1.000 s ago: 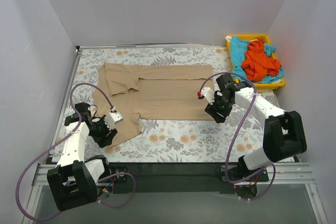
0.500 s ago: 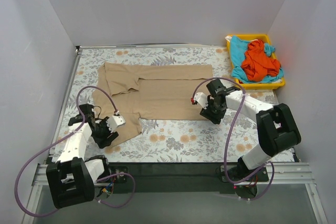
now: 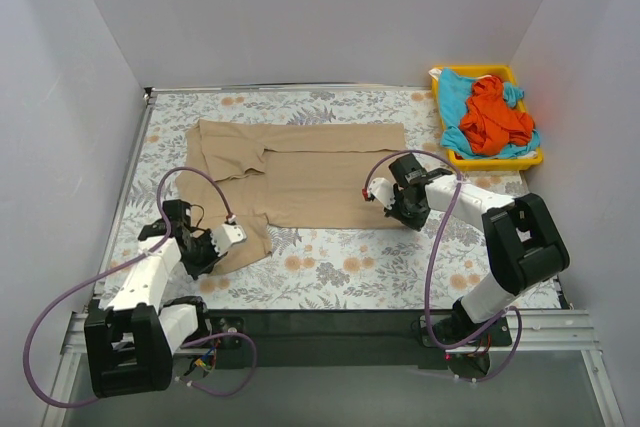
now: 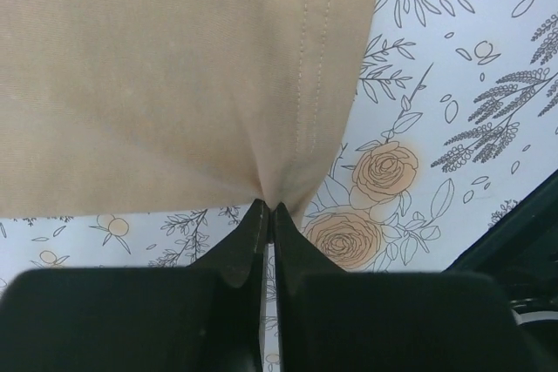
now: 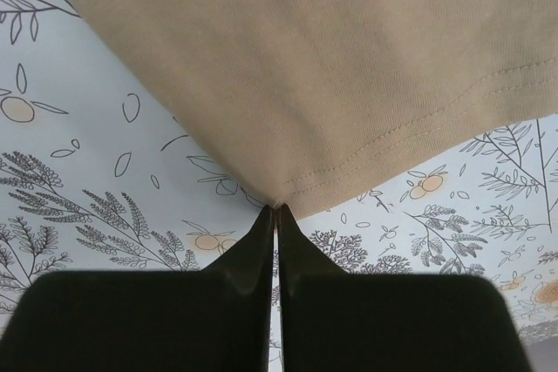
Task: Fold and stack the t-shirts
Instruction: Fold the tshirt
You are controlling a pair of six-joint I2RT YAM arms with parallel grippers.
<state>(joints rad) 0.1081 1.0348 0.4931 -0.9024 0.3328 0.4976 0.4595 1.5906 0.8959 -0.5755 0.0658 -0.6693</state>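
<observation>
The tan-beige t-shirt point(image 3: 300, 172) lies spread flat on the floral table. My left gripper point(image 3: 222, 250) is at its near left corner, and the left wrist view shows it point(image 4: 269, 208) shut on a pinch of the tan fabric point(image 4: 174, 67), which puckers at the tips. At the near right corner, my right gripper point(image 3: 403, 217) is shut on the stitched hem; the right wrist view shows its tips point(image 5: 275, 208) pinching the tan fabric point(image 5: 331, 58). The orange-red t-shirt point(image 3: 495, 117) lies crumpled on the turquoise-blue t-shirt point(image 3: 458, 97) at the back right.
A yellow tray point(image 3: 527, 160) at the back right holds the two crumpled shirts. The floral tablecloth point(image 3: 340, 267) shows bare in front of the tan shirt. Grey walls close in the left, right and back sides.
The left gripper moved down to the shirt's near left corner. The right gripper moved down to the near right corner. Both went from open to shut on the fabric.
</observation>
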